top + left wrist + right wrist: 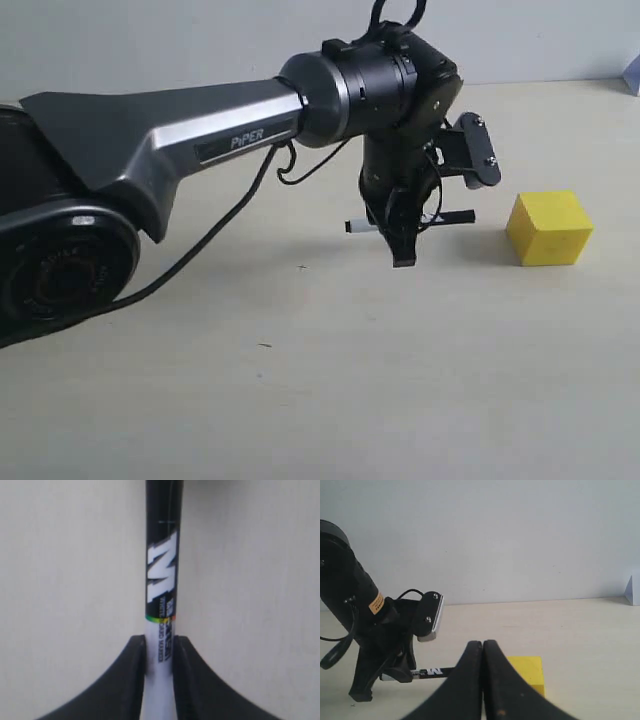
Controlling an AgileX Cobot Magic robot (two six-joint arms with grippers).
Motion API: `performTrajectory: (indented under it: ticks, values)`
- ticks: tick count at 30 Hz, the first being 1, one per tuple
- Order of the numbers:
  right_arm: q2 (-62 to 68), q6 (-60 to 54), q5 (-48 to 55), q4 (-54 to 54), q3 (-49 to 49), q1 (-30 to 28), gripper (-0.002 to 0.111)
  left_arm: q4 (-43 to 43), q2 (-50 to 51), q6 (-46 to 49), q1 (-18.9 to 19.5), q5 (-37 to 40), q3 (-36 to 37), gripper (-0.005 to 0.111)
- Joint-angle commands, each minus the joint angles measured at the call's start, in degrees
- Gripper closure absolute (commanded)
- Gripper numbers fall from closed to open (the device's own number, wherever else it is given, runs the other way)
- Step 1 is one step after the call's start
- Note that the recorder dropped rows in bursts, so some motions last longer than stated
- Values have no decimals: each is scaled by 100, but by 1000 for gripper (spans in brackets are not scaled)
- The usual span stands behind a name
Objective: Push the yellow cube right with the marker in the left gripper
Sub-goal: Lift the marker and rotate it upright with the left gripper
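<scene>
Marker (452, 217): level, clamped in left gripper (402, 250) fingers, frame centre.
Yellow cube (549, 228): on table (300, 400), right of centre, near marker's tip, apart.
Right gripper (483, 647): fingers pressed together, empty.

There is one yellow cube (549, 228), one marker (455, 216) and one pale table (300, 390). Two black grippers show, the left gripper (402, 255) to the left of the cube and the right gripper (483, 647) nearer, each with two fingers. One dark arm (180, 130) marked "PiPER" carries one small camera (472, 150) and one black cable (215, 230), and one pale object (633, 75) shows at the far right edge.
</scene>
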Motion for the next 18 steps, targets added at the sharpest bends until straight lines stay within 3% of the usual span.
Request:
performTrajectory:
  ticks: [1, 5, 10, 18]
  values:
    - [-30, -9, -48, -1, 28, 5, 108, -130, -325, -683, 190, 469, -30, 107]
    - [-30, -9, -48, -1, 28, 5, 108, -596, -592, -1125, 338, 651, 173, 107]
    - [-30, -9, -48, -1, 28, 5, 108, -574, -1202, -1768, 454, 651, 955, 107]
    - [-30, -9, -48, -1, 28, 5, 108, -241, -2613, -3089, 477, -574, 2459, 107]
